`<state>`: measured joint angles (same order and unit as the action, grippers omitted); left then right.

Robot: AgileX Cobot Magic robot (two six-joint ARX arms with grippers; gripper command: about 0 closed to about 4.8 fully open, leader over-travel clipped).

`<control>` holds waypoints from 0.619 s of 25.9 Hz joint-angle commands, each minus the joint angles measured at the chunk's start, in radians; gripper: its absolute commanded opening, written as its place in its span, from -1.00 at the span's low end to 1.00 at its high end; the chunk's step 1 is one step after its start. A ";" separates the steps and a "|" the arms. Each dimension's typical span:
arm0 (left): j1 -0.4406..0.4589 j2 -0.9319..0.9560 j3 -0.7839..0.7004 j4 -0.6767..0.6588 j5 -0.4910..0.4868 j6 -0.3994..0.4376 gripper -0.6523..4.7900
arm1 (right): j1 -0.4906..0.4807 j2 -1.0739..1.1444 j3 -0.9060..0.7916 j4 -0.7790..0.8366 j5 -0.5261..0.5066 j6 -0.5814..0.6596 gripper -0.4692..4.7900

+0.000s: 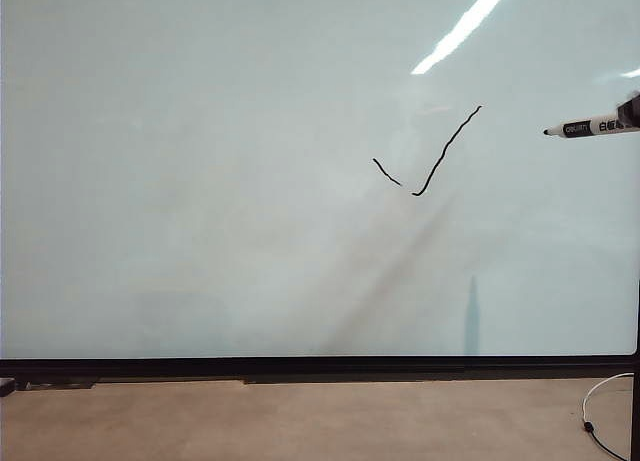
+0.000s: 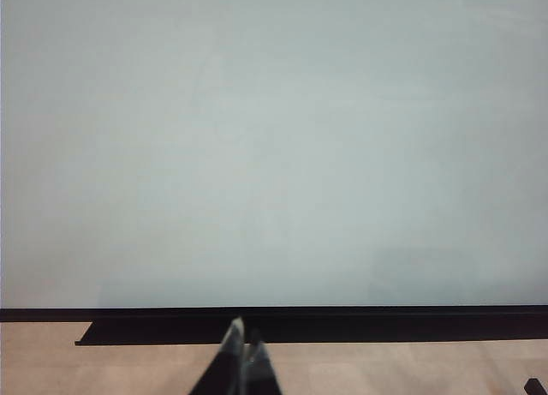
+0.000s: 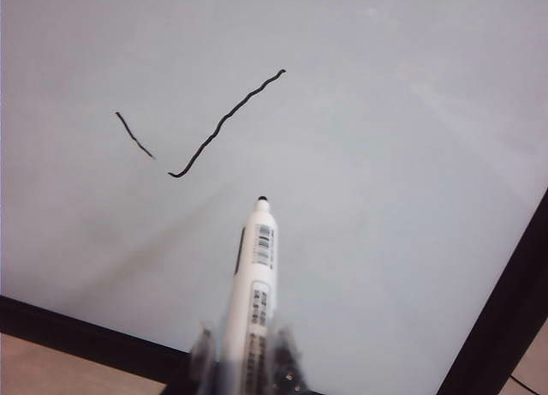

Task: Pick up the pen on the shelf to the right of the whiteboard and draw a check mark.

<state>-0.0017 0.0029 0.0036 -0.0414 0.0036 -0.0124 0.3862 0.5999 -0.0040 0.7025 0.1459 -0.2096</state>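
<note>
The thin black hand-drawn check mark (image 1: 432,159) is on the big glossy white whiteboard (image 1: 200,181), so the drawing step looks done. The right gripper (image 3: 247,361) pinches the slim grey-white pen (image 3: 254,284), tip clear of the board beside the tick. The left gripper (image 2: 241,361) sits low, pressed together (idle, I'd say). Next: likely just return the pen.

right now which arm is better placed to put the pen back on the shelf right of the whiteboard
Right, likely. The right gripper has its fingers shut on the pen at the whiteboard's right edge, off the surface, check mark drawn. The left gripper sits shut, low by the bottom frame, holding nothing.
</note>
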 commanded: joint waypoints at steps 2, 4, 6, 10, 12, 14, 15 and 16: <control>0.000 0.000 0.003 0.013 0.000 0.005 -0.78 | 0.000 -0.095 0.004 -0.110 -0.006 0.005 -0.84; 0.000 0.000 0.003 0.013 0.000 0.005 -0.78 | 0.000 -0.167 0.004 -0.196 -0.006 0.005 -0.84; 0.000 0.000 0.003 0.013 0.000 0.005 -0.78 | 0.000 -0.224 0.005 -0.274 -0.005 0.013 -0.84; 0.000 0.000 0.003 0.013 0.000 0.005 -0.78 | -0.002 -0.291 0.005 -0.356 0.010 0.023 -0.84; 0.000 0.000 0.003 0.013 0.000 0.005 -0.78 | -0.001 -0.329 0.005 -0.393 0.010 0.023 -0.84; 0.000 0.000 0.003 0.013 0.000 0.005 -0.78 | -0.002 -0.360 0.005 -0.425 0.010 0.023 -0.84; 0.000 0.000 0.003 0.012 0.000 0.005 -0.78 | -0.002 -0.375 0.005 -0.442 0.010 0.023 -0.84; 0.000 0.000 0.003 0.013 0.000 0.005 -0.78 | -0.002 -0.395 0.005 -0.465 0.011 0.023 -0.84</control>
<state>-0.0017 0.0029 0.0036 -0.0414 0.0032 -0.0124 0.3847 0.2260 -0.0029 0.2661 0.1551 -0.1921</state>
